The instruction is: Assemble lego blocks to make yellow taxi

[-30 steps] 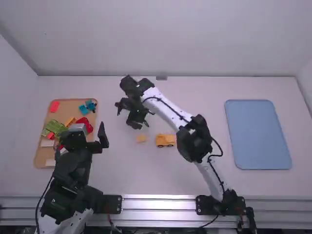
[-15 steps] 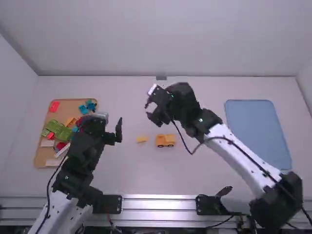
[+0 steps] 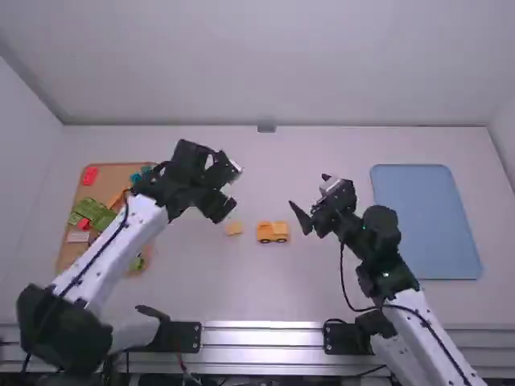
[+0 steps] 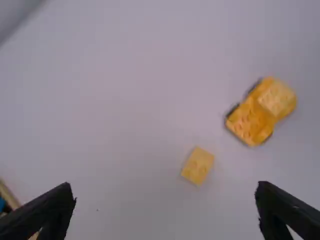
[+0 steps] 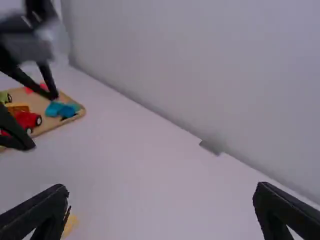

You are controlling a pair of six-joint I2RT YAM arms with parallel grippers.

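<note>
Left gripper (image 3: 233,191): fingers wide apart, holding nothing. Loose yellow block (image 3: 234,228) on table (image 3: 193,281), near left gripper, on camera side. Yellow vehicle (image 3: 272,232) just beside block, between left gripper and right gripper (image 3: 307,195), also camera side. Right gripper: spread wide, nothing held. Wooden tray (image 3: 119,171) left of left gripper, holds red (image 3: 89,175), green (image 3: 95,211), blue pieces (image 3: 135,178); left arm crosses over tray, hides part. Blue tray (image 3: 425,221) right of right gripper.

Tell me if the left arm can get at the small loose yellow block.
Probably yes: left gripper is open and empty near the small yellow block, which lies uncovered, apart from the yellow vehicle; right gripper is off beyond the vehicle.
</note>
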